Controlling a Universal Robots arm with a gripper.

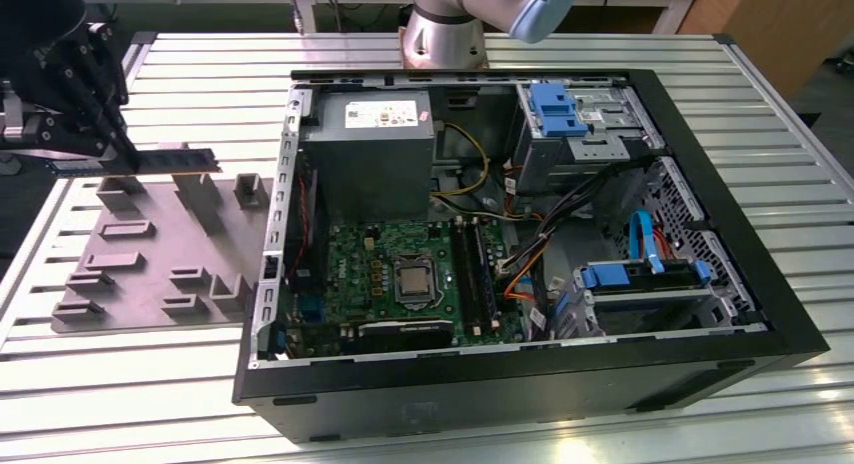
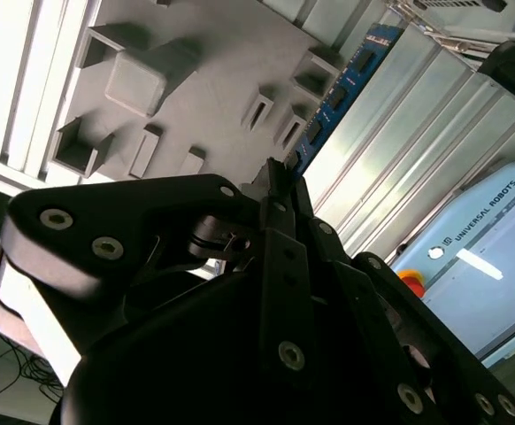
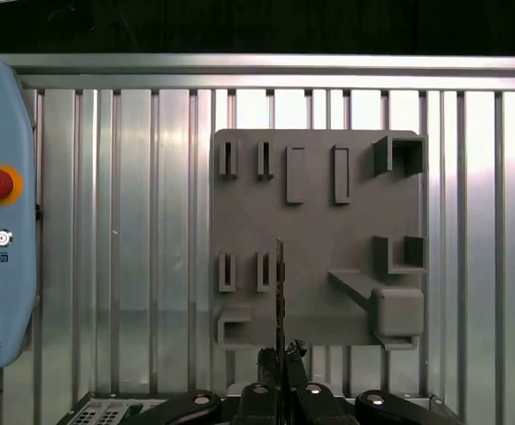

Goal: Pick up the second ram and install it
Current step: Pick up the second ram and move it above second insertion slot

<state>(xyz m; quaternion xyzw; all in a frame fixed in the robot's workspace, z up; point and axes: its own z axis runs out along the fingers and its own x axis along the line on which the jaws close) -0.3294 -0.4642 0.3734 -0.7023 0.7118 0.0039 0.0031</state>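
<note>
The second ram [image 1: 180,160] is a thin dark strip held level in the air over the far edge of the grey holder tray [image 1: 147,254], at the exterior view's left. My gripper [image 1: 114,152] is shut around the middle of it. In the second wrist view the ram [image 2: 342,88] looks blue with dark chips and sticks out from the gripper [image 2: 280,177]. The first wrist view has the ram [image 3: 280,283] edge-on above the tray [image 3: 319,221], with the gripper [image 3: 280,359] clamped on it. The black memory slots [image 1: 474,274] lie on the motherboard inside the open case.
The open black computer case [image 1: 747,284] lies at the exterior view's right, with a power supply [image 1: 367,149], blue drive brackets [image 1: 561,109] and loose cables. The arm's base [image 1: 447,34] stands behind it. A teach pendant [image 3: 1,212] rests on the slatted metal table [image 3: 134,266].
</note>
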